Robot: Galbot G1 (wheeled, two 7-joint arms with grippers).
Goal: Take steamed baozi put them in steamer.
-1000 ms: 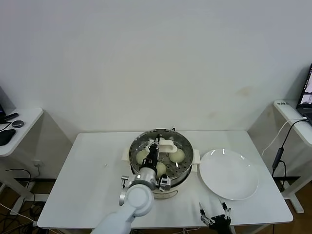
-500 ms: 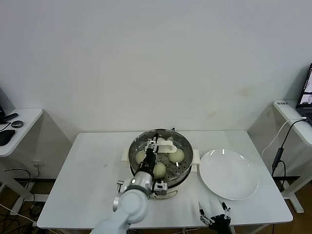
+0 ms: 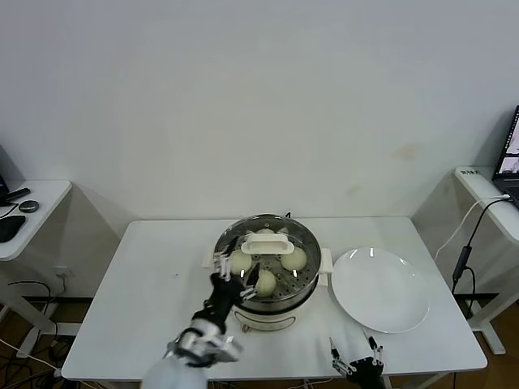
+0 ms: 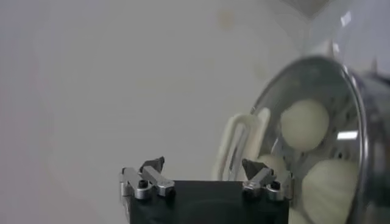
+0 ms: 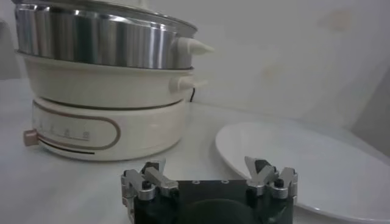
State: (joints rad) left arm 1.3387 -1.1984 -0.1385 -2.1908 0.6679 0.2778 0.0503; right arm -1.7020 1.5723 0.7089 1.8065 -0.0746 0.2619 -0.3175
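With baozi [image 3: 293, 258] inside the steamer [image 3: 304, 288] (lidded), left gripper [image 3: 233, 277] spread empty beside it, right gripper [image 3: 354, 353] apart, parked

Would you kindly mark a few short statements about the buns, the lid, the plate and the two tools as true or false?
1. The glass lid sits on the steamer. True.
2. A baozi still lies on the white plate. False: the plate is bare; the baozi are in the steamer.
3. The left tool grips the lid handle. False: it is open, off the handle, at the steamer's near-left rim.
4. The right tool is open, low at the table's front edge near the plate. True.
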